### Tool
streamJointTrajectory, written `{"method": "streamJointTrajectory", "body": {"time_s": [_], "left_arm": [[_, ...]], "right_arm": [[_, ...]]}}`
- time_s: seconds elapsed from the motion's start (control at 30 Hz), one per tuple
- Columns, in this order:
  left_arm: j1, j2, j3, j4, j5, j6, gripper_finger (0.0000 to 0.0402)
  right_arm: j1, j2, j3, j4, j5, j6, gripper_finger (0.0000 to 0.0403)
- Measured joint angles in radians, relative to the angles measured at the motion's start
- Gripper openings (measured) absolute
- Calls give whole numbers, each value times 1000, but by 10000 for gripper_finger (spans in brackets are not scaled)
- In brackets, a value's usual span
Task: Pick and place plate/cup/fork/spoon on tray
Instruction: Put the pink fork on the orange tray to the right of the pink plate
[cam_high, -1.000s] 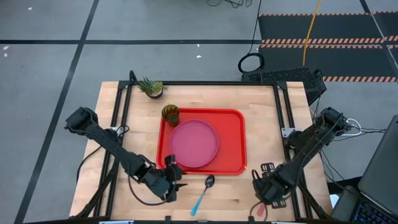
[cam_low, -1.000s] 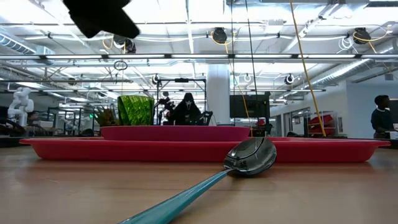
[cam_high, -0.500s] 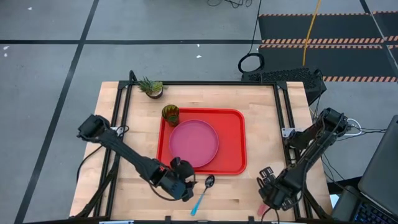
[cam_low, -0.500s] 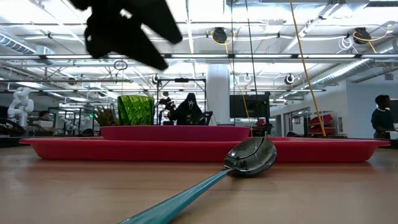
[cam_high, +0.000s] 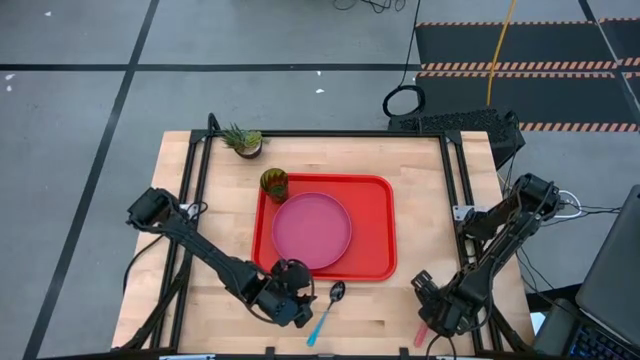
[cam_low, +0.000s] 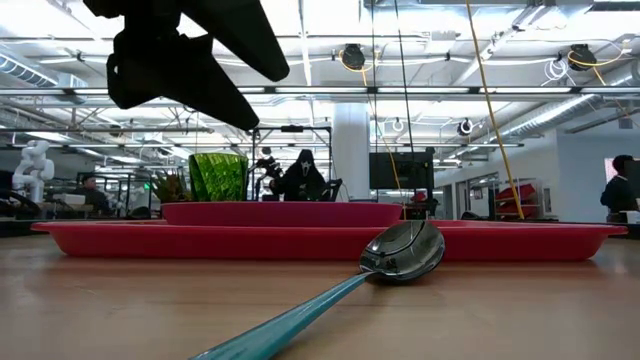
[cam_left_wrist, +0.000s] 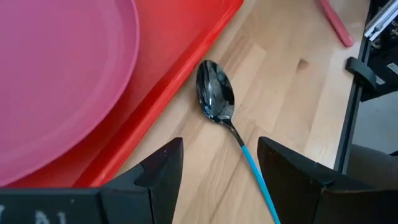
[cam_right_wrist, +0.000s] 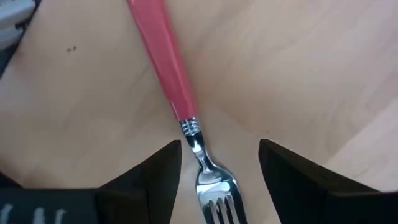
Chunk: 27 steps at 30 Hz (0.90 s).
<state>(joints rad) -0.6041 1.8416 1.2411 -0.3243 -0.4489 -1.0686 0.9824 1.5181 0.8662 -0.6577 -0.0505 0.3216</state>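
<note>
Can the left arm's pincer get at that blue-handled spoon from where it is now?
Probably yes. The left pincer hangs open right over the spoon, which lies alone on bare wood beside the tray, nothing between them.

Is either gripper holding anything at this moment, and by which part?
Nothing is held. The left gripper is open above the spoon; the right gripper is open above the fork.

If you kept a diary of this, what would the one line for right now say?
left gripper: open over spoon | right gripper: open over fork | plate, cup: on tray
</note>
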Motion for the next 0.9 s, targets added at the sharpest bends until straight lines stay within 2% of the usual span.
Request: {"method": "streamJointTrajectory", "body": {"time_s": [0.2,0.4,0.9], "left_arm": [[0,0,0,-2,3,-20,209],[3,0,0,-2,4,-33,209],[3,0,0,-1,22,-33,209]], "right_arm": [[24,0,-35,52,6,-13,208],[46,0,-53,86,81,-12,197],[47,-2,-69,105,77,2,35]]}}
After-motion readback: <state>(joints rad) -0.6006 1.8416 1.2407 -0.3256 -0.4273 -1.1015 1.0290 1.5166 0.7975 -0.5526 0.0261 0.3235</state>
